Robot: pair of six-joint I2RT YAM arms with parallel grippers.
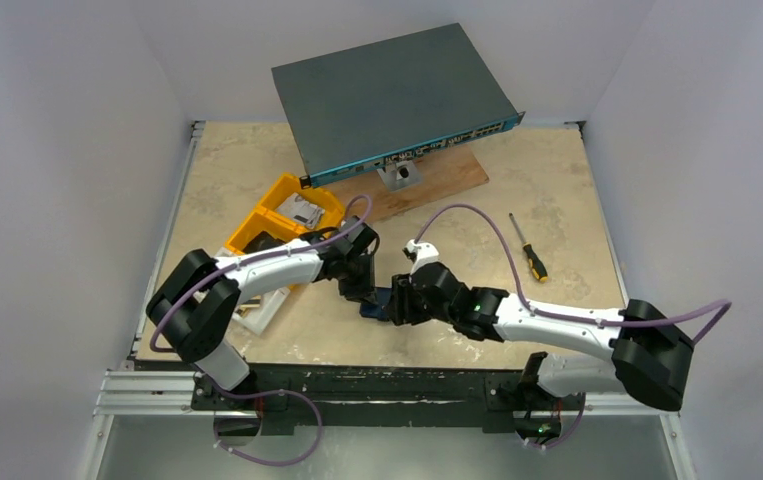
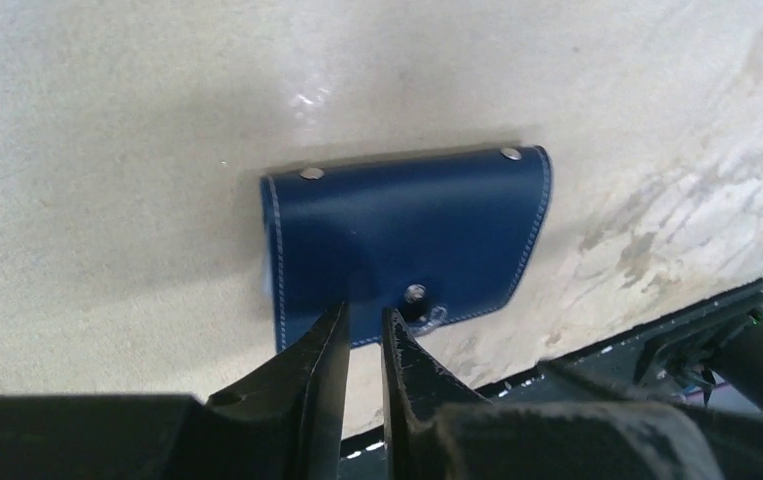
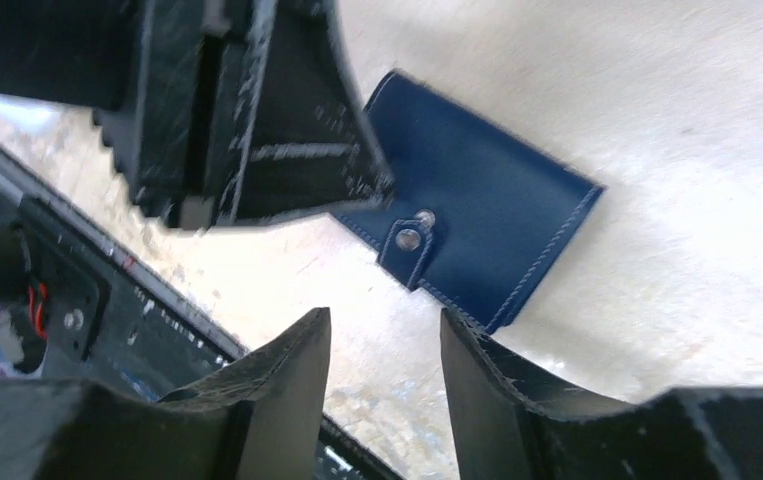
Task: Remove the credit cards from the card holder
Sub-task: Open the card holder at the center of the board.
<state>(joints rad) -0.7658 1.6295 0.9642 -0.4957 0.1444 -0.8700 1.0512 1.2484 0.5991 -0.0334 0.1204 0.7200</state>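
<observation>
The dark navy card holder [image 1: 377, 303] lies folded shut on the table between my two grippers. In the left wrist view the holder [image 2: 407, 235] shows its pale stud [image 2: 415, 293] near its near edge. My left gripper [image 2: 366, 312] has its jaws almost together with nothing between them, its tips over the holder's near edge. In the right wrist view the holder [image 3: 492, 215] lies flat with its tab [image 3: 409, 243] unsnapped. My right gripper [image 3: 385, 322] is open and empty, just short of the holder's corner. The credit cards are hidden.
Yellow bins [image 1: 282, 212] stand behind the left arm. A grey network switch [image 1: 392, 95] rests on a wooden board [image 1: 442, 180] at the back. A screwdriver [image 1: 529, 250] lies at the right. The table's front rail [image 1: 357, 378] is close below the holder.
</observation>
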